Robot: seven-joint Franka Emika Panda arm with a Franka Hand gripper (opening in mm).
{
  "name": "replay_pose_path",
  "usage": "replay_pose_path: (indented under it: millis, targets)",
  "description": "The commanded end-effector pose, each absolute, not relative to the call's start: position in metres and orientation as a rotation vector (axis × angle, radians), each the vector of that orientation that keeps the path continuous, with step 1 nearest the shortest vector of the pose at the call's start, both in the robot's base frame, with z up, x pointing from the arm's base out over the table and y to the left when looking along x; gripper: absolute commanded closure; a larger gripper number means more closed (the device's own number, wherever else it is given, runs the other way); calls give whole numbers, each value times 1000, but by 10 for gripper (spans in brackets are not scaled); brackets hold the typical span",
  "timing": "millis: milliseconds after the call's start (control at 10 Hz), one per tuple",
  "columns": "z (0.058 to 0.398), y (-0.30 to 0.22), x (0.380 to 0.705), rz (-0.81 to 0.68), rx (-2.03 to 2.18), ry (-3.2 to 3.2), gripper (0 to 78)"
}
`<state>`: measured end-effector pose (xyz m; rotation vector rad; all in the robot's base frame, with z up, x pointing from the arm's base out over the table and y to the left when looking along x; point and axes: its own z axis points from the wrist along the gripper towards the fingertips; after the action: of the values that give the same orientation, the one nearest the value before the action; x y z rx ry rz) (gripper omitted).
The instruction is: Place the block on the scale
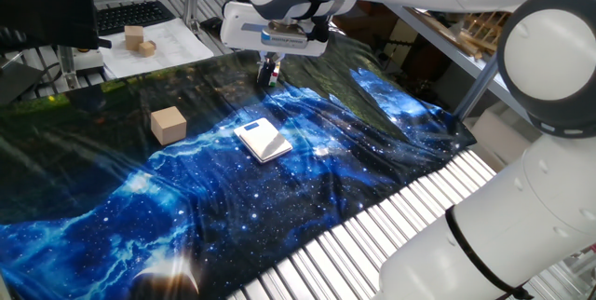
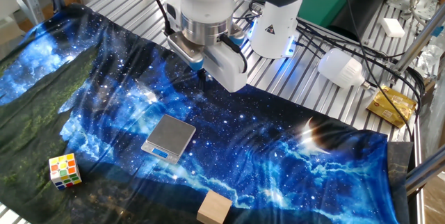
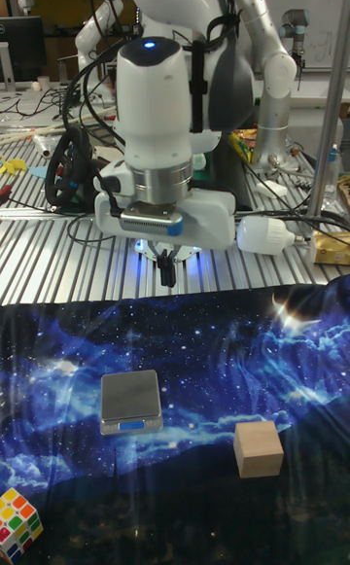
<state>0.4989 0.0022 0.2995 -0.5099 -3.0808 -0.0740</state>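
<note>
The block (image 1: pixel 169 124) is a plain tan wooden cube resting on the starry blue cloth, also seen in the other fixed view (image 2: pixel 213 208) and the tall view (image 3: pixel 259 449). The scale (image 1: pixel 263 139) is a small flat square slab lying nearby on the cloth, with nothing on it (image 2: pixel 169 138) (image 3: pixel 130 400). My gripper (image 1: pixel 269 75) hangs above the far part of the cloth, beyond the scale and well away from the block. Its fingers point down, pressed together and holding nothing (image 2: pixel 203 76) (image 3: pixel 168 276).
A multicoloured puzzle cube (image 2: pixel 64 170) lies at a cloth corner. Small wooden blocks on white paper (image 1: pixel 140 41) sit beyond the cloth beside a monitor (image 1: pixel 47 6). The robot base (image 2: pixel 274 22), a white bulb-shaped object (image 2: pixel 341 67) and a gold packet (image 2: pixel 391 106) stand on the ribbed metal table.
</note>
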Motion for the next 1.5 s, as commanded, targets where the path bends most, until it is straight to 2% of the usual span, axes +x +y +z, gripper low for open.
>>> replay_pose_path:
  millis: [100,400,900,1500]
  targets:
    - [300,17,500,-75,-549,-3072,776]
    - [294,38,504,-73,-588,-3068,776]
    - [281,69,534,-85,-611,-3067,776]
    - [267,92,555,-85,-620,-3068,776]
